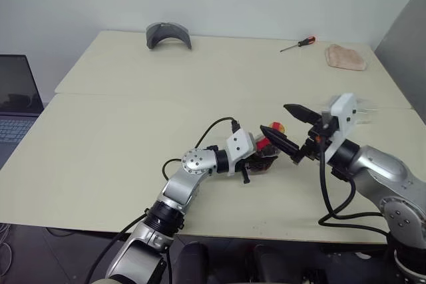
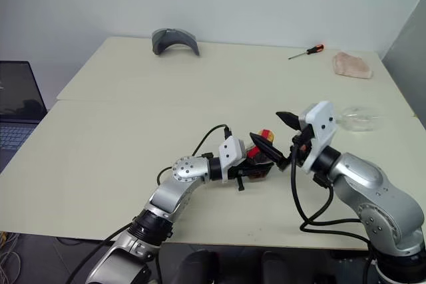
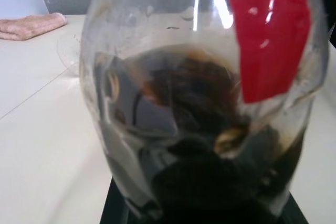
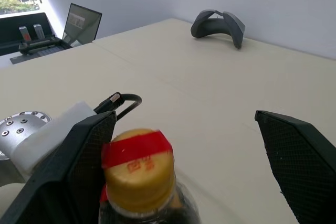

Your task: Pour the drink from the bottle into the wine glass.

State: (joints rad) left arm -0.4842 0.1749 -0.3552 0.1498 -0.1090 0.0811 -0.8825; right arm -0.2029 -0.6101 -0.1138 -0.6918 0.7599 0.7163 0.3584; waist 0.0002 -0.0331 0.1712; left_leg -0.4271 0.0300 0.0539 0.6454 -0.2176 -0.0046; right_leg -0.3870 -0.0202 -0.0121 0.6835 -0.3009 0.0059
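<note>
Pinching bulbous clear bottle (image 3: 199, 103): left fingers (image 1: 256, 163) | right fingers (image 4: 294, 156) spread, textured black pads

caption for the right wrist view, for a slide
Open right gripper poised around the yellow cap of the bottle, gray curved object across the table.

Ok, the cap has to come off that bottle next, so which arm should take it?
Probably the right. Its pincer is open with the yellow cap between its fingers, while the left pincer is shut on the bottle, holding it.
</note>
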